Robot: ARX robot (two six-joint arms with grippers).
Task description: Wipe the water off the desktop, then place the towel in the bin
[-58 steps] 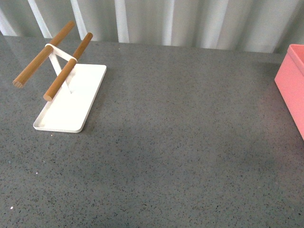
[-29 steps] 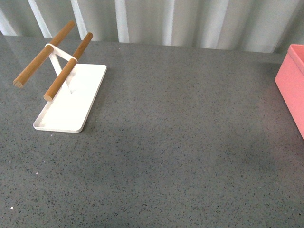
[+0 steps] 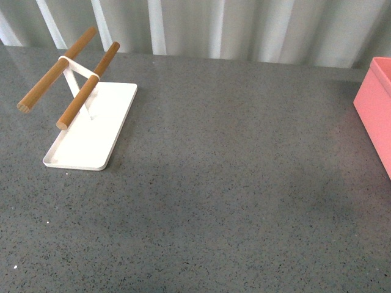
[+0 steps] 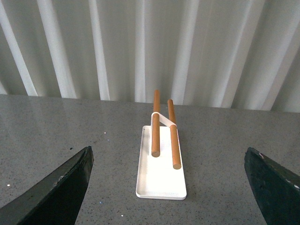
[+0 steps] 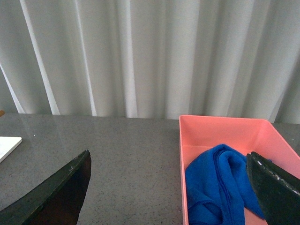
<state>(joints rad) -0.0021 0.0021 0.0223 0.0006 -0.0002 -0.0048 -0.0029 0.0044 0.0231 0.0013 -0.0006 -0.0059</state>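
Observation:
The blue towel [image 5: 220, 185] lies crumpled inside the salmon-pink bin [image 5: 220, 129] in the right wrist view. The bin's edge [image 3: 376, 107] also shows at the far right of the front view; the towel is hidden there. The dark grey speckled desktop [image 3: 232, 171] looks dry, with no water showing. My right gripper [image 5: 171, 192] is open and empty, held above the desktop beside the bin. My left gripper [image 4: 168, 187] is open and empty, held above the desktop facing the white tray. Neither arm shows in the front view.
A flat white tray [image 3: 91, 131] with two wooden bars [image 3: 85, 85] stands at the back left of the desktop; it also shows in the left wrist view [image 4: 161, 176]. A pale pleated curtain [image 3: 214, 27] runs behind the desktop's far edge.

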